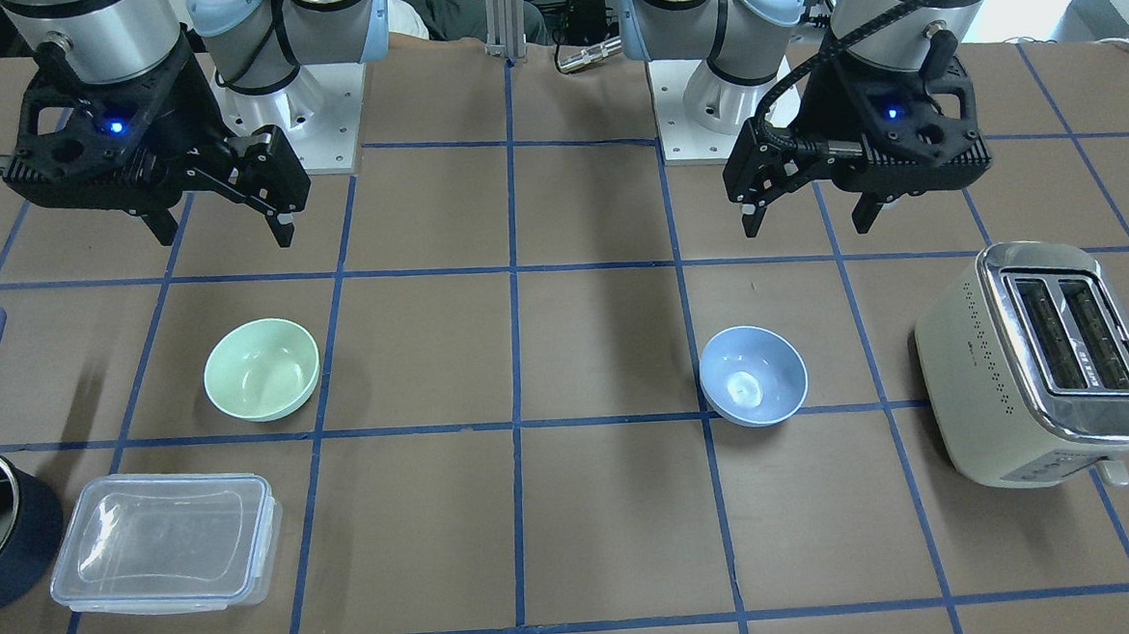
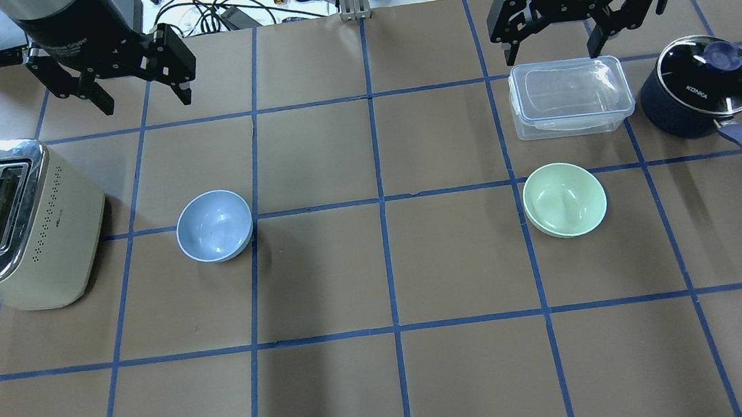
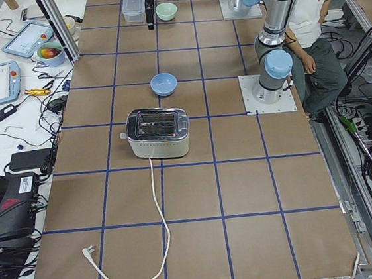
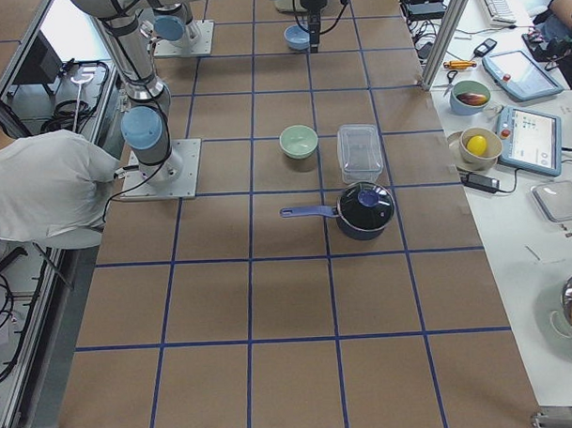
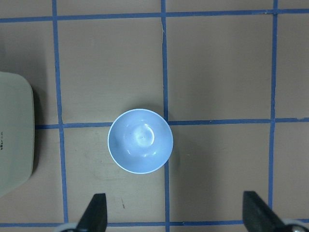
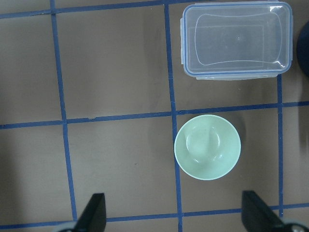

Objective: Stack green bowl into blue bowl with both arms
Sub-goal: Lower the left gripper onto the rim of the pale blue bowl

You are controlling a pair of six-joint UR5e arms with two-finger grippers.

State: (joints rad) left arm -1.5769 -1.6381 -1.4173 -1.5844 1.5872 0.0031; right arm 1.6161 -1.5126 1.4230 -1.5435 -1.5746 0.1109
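Note:
The green bowl point(image 2: 564, 199) sits upright and empty on the brown table, on the right in the overhead view; it also shows in the right wrist view point(image 6: 207, 147) and the front view point(image 1: 261, 369). The blue bowl point(image 2: 214, 225) sits upright and empty on the left, and shows in the left wrist view point(image 5: 140, 141) and the front view point(image 1: 753, 375). My left gripper point(image 2: 146, 102) hangs open and empty high above the table, beyond the blue bowl. My right gripper point(image 2: 551, 55) hangs open and empty, over the far side of the green bowl.
A cream toaster point(image 2: 12, 226) stands left of the blue bowl. A clear lidded container point(image 2: 568, 95) lies just beyond the green bowl, with a navy saucepan point(image 2: 699, 85) to its right, handle pointing toward the robot. Bowls of fruit sit past the table's far edge.

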